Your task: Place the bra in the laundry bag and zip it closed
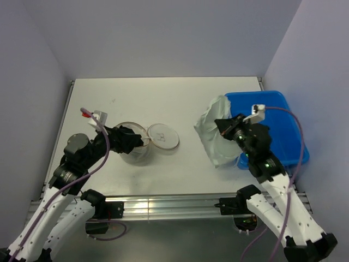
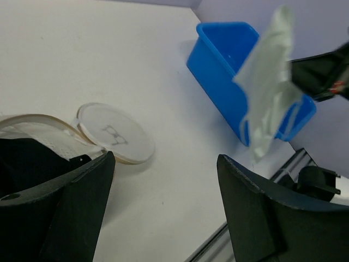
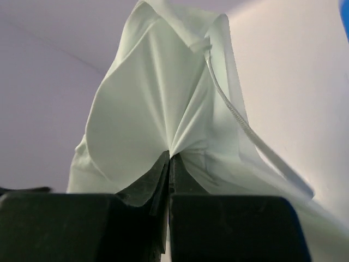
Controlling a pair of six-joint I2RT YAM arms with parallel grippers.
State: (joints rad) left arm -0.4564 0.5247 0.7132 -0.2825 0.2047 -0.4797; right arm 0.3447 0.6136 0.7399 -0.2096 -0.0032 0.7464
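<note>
White tabletop (image 1: 180, 101) fills my view, blue bin (image 1: 281, 114) at its right edge. My right gripper (image 3: 169, 158) pinches the pale bra (image 1: 215, 136), held up beside that bin. At left the laundry bag (image 1: 135, 154) stands unzipped, lid (image 1: 164, 136) flopped aside, left gripper (image 2: 166, 157) spread wide at its rim.

The right gripper (image 3: 169, 164) has its two black fingers pressed together, pinching a fold of the pale mint-white bra (image 3: 147, 103). Above the gripper the fabric fans up and outward in creased folds. A thin strap (image 3: 233, 113) runs from the top down to the gripper's right. Behind lie white table (image 3: 294, 82) and lilac wall (image 3: 38, 82).
</note>
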